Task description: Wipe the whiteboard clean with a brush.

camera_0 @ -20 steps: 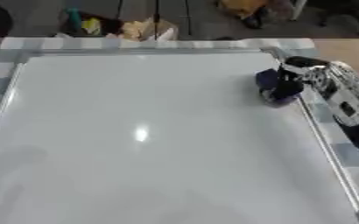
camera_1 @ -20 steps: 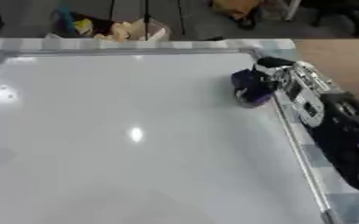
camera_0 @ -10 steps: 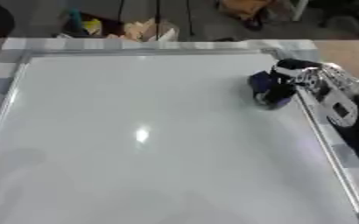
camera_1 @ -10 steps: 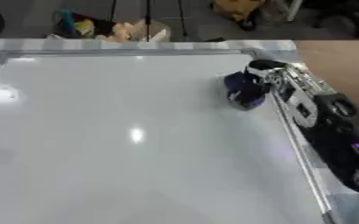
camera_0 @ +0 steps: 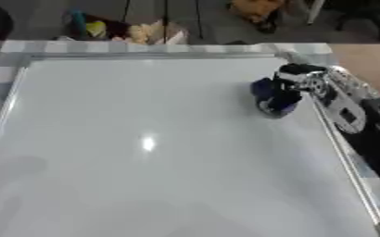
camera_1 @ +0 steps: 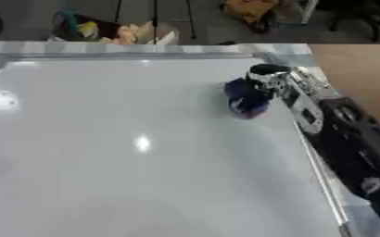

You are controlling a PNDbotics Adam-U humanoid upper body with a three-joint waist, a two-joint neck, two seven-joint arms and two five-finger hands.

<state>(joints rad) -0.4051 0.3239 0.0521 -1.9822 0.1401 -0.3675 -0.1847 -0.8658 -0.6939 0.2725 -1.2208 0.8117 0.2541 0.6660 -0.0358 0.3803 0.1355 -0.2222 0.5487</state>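
Observation:
A large whiteboard (camera_0: 144,152) with a silver frame lies flat and fills most of both views; its surface looks white with a light glare spot. My right hand (camera_0: 303,81) reaches in from the right edge with its fingers curled round a dark blue brush (camera_0: 272,97), which presses on the board near its right side, toward the far end. The same brush (camera_1: 246,98) shows in the right eye view. No left hand appears in either view.
The board's right frame rail (camera_0: 343,157) runs beside my right forearm (camera_1: 347,139). A checked cloth (camera_0: 7,46) lies under the board. Beyond the far edge, the floor holds bags and coloured clutter (camera_0: 120,30).
My right hand has slid the brush leftward across the board, away from the right frame rail.

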